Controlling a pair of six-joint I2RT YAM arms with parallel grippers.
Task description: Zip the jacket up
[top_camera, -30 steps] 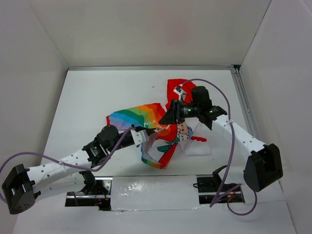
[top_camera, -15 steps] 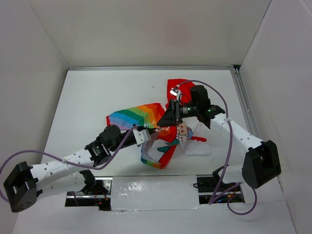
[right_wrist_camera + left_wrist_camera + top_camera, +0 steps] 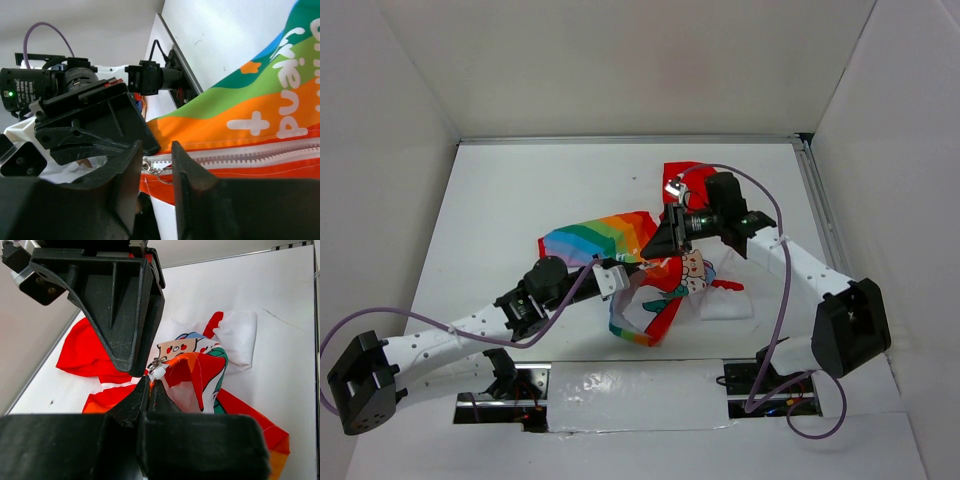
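The jacket (image 3: 610,238) lies bunched at the table's middle, rainbow side to the left and white cartoon side (image 3: 692,270) to the right. My left gripper (image 3: 628,277) is shut on the jacket's bottom edge (image 3: 172,371) right by the zipper's end. The right gripper (image 3: 662,243) meets it from the far side. In the right wrist view its jaws (image 3: 156,150) stand apart on either side of the metal zipper pull (image 3: 159,168). The white zipper teeth (image 3: 250,157) run off to the right under the orange stripe. I see no clear pinch on the pull.
White walls enclose the table on three sides, with a metal rail (image 3: 820,215) along the right. The red hood (image 3: 678,180) lies behind the right gripper. Both arm bases sit at the near edge (image 3: 640,385), with purple cables looping over the arms.
The right arm's wrist and elbow have shifted slightly left toward the jacket. The left arm crept a little forward. The jacket barely moved.
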